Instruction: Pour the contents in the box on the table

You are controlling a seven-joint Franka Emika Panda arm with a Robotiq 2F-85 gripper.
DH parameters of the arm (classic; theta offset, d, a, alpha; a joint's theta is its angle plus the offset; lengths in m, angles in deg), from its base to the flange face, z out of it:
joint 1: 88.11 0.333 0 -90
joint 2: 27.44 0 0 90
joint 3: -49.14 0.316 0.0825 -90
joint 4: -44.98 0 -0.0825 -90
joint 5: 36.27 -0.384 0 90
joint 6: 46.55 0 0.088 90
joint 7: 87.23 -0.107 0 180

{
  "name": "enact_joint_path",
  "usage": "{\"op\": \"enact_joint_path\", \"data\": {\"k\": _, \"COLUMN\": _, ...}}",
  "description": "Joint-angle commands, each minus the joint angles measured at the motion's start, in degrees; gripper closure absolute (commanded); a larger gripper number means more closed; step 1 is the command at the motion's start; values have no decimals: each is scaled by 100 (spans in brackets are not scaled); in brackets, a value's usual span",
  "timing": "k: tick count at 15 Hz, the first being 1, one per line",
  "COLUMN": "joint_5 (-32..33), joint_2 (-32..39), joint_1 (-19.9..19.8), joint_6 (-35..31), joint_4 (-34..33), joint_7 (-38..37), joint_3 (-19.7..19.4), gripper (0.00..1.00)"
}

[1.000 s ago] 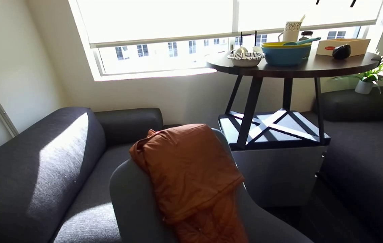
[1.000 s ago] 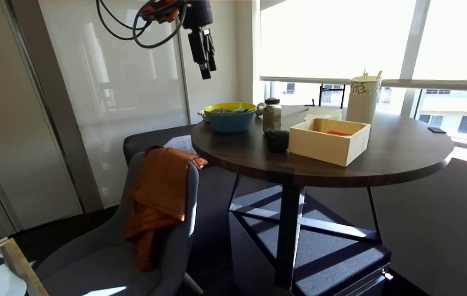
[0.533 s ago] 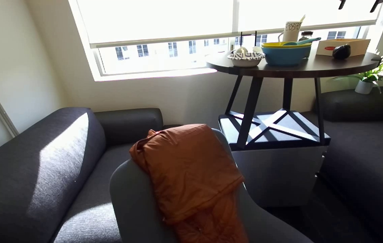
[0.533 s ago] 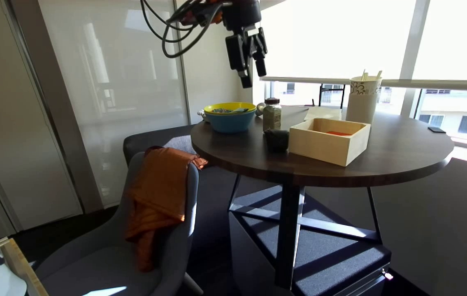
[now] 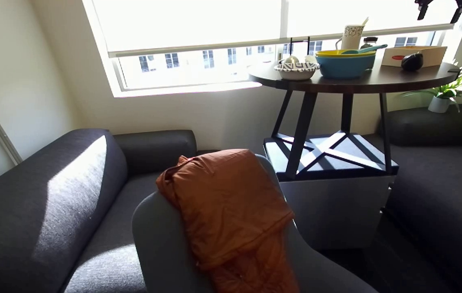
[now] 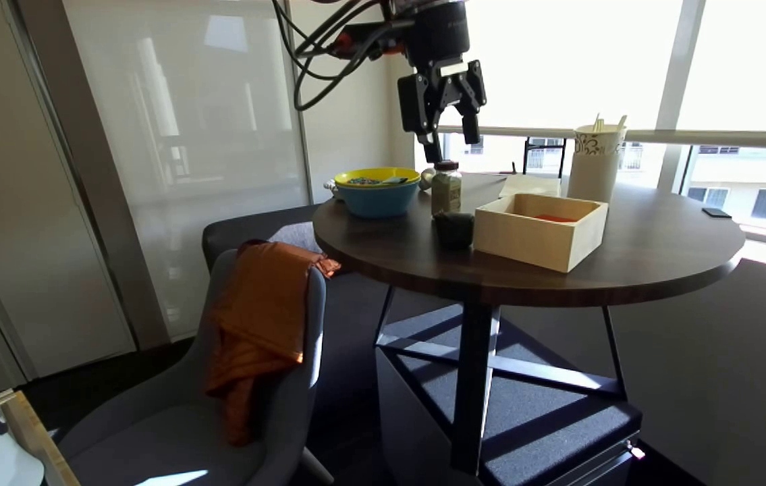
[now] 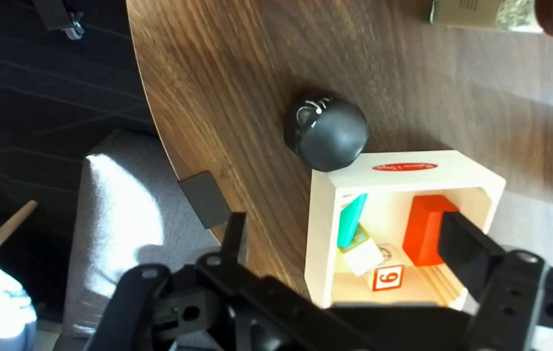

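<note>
The box (image 6: pixel 524 239) is a low, open-topped, pale wooden box standing upright on the dark brown round table (image 6: pixel 659 250). It also shows in an exterior view (image 5: pixel 432 58) and in the wrist view (image 7: pixel 451 174), where a red oval mark is on its side. Inside lie a red block (image 7: pixel 420 229), a teal piece (image 7: pixel 351 222), a white and green block (image 7: pixel 365 256) and a block with a number (image 7: pixel 388 278). My gripper (image 6: pixel 451 143) is open and empty, above the table and higher than the box. In the wrist view its fingers (image 7: pixel 344 222) appear either side of the box's opening.
A black round object (image 7: pixel 327 131) sits against or very close to the box. A spice jar (image 6: pixel 447 192), a teal-blue bowl (image 6: pixel 379 202) with a yellow rim, a tall white cup (image 6: pixel 592 169) and a patterned bowl (image 5: pixel 297 72) share the table. A chair with an orange jacket (image 6: pixel 261 310) stands beside it.
My gripper has moved right and down toward the box in both exterior views, and turned so its two fingers show spread apart. The box and other objects have not moved.
</note>
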Motion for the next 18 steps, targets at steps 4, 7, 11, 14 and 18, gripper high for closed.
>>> {"op": "enact_joint_path", "data": {"k": 4, "joint_5": -139, "joint_2": 539, "joint_1": -152, "joint_6": 158, "joint_4": -466, "joint_7": 314, "joint_3": -97, "gripper": 0}}
{"op": "enact_joint_path", "data": {"k": 7, "joint_5": -361, "joint_2": 996, "joint_1": -331, "joint_6": 417, "joint_4": -990, "joint_7": 547, "joint_3": -159, "gripper": 0}}
{"op": "enact_joint_path", "data": {"k": 11, "joint_5": -818, "joint_2": 1557, "joint_1": -676, "joint_6": 1276, "joint_4": -1733, "joint_7": 1031, "joint_3": -122, "gripper": 0}}
{"op": "enact_joint_path", "data": {"k": 14, "joint_5": -1042, "joint_2": 1937, "joint_1": -848, "joint_6": 1430, "joint_4": -2198, "joint_7": 1003, "joint_3": -109, "gripper": 0}}
{"op": "enact_joint_path", "data": {"k": 18, "joint_5": -1215, "joint_2": 2348, "joint_1": -1006, "joint_6": 1514, "joint_4": -2675, "joint_7": 876, "joint_3": -73, "gripper": 4}}
